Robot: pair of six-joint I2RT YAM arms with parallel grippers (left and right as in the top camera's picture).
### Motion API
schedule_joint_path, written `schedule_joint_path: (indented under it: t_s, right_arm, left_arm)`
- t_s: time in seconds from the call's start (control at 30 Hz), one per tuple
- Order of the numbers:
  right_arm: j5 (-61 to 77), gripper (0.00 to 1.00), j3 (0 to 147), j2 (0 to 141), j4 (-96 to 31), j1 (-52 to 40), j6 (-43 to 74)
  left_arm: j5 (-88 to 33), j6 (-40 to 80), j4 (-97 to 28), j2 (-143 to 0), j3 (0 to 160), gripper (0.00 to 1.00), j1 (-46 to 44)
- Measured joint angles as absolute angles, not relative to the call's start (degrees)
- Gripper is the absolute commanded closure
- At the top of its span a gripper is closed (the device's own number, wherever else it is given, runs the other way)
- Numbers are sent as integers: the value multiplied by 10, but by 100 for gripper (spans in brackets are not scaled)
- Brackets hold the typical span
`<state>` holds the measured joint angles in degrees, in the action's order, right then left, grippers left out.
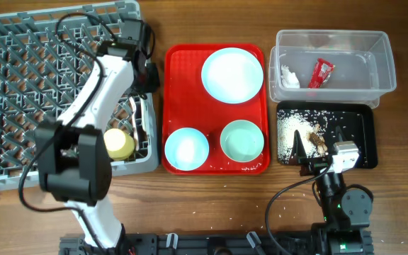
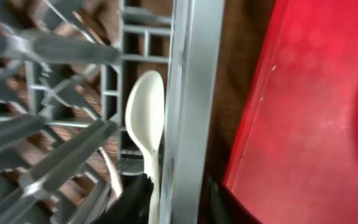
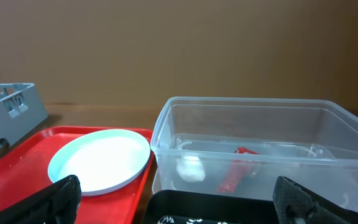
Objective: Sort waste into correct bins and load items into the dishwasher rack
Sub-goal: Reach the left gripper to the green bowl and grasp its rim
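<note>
My left gripper [image 1: 146, 76] is closing at the right wall of the grey dishwasher rack [image 1: 20, 85]. In the left wrist view its fingers [image 2: 179, 202] straddle that wall [image 2: 188, 93], and the white spoon [image 2: 145, 118] lies just inside, its handle against the left finger. A yellow cup [image 1: 119, 144] lies in the rack. The pale blue plate [image 1: 232, 74] and two bowls [image 1: 186, 149] [image 1: 241, 139] sit on the red tray [image 1: 214, 167]. The clear tub [image 1: 374, 67] holds the red wrapper [image 1: 322, 72] and white tissue [image 1: 289, 76]. The black tray [image 1: 363, 134] holds rice and brown scraps [image 1: 316, 138]. My right gripper [image 1: 310, 152] is open and empty over its front. I cannot make out the fork.
In the right wrist view the plate [image 3: 98, 162], the clear tub [image 3: 166, 124] with wrapper [image 3: 236, 168] and tissue [image 3: 190, 168], and the black tray's rim [image 3: 216, 200] lie ahead of my open right fingers [image 3: 182, 205]. A few loose rice grains [image 1: 278, 211] dot the table front.
</note>
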<state>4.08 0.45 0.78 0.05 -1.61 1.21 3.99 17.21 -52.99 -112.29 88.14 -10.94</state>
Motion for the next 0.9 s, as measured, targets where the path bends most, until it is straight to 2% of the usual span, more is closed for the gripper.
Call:
schedule_joint_path:
  t_s: [0.5, 0.7, 0.73, 0.77, 0.9]
  right_arm:
    - [41, 0, 4, 8, 0, -16, 12]
    - [41, 0, 4, 8, 1, -16, 12]
    - [41, 0, 4, 8, 1, -16, 12]
    - [41, 0, 4, 8, 0, -16, 12]
    - [41, 0, 4, 8, 0, -16, 12]
  left_arm:
    - [39, 60, -524, -1134, 882, 96, -109]
    - [39, -41, -510, -1134, 881, 95, -103]
    - [37, -49, -509, -1134, 881, 57, -103]
    - [35, -60, -509, -1134, 881, 44, -103]
    - [35, -53, -499, -1134, 882, 33, -108]
